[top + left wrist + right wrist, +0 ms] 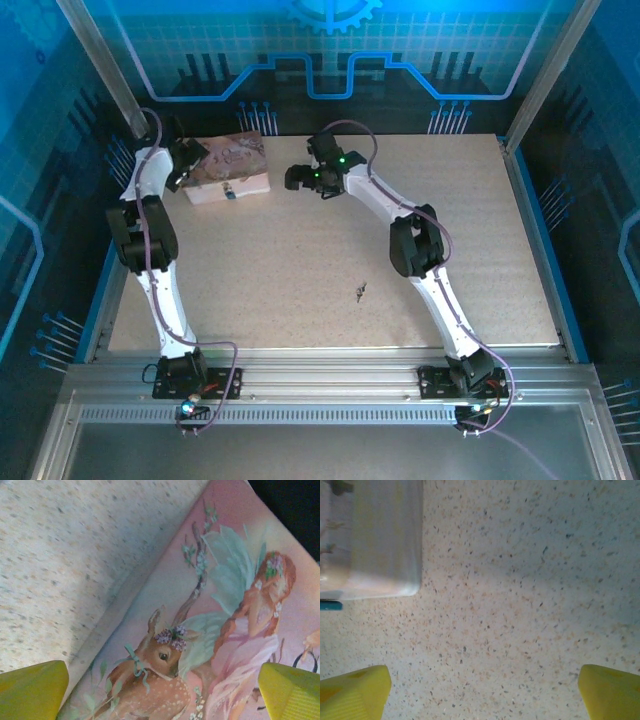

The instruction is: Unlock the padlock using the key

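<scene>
Stretching beneath both arms, 1 speckled table [300, 270] carries 1 pink box [232, 165] painted with a fairy and a fawn. The left gripper [160, 692] hangs over the box lid, its 2 yellow fingers [32, 690] spread wide and grasping nothing; the lid art runs off frame beyond it. The right gripper [480, 692] hovers over bare tabletop just beside the box's end, jaws likewise released and empty, with the box corner ahead and to its left in the wrist view. A small teal piece [330, 605] by that corner is cut off at the frame edge and cannot be identified. The padlock [232, 192] appears as 1 tiny dark speck on the box's near face, roughly between the 2 grippers, too small to show detail. The key [360, 291] lies alone on open table, well behind the right gripper toward the arm bases, touching nothing else.
</scene>
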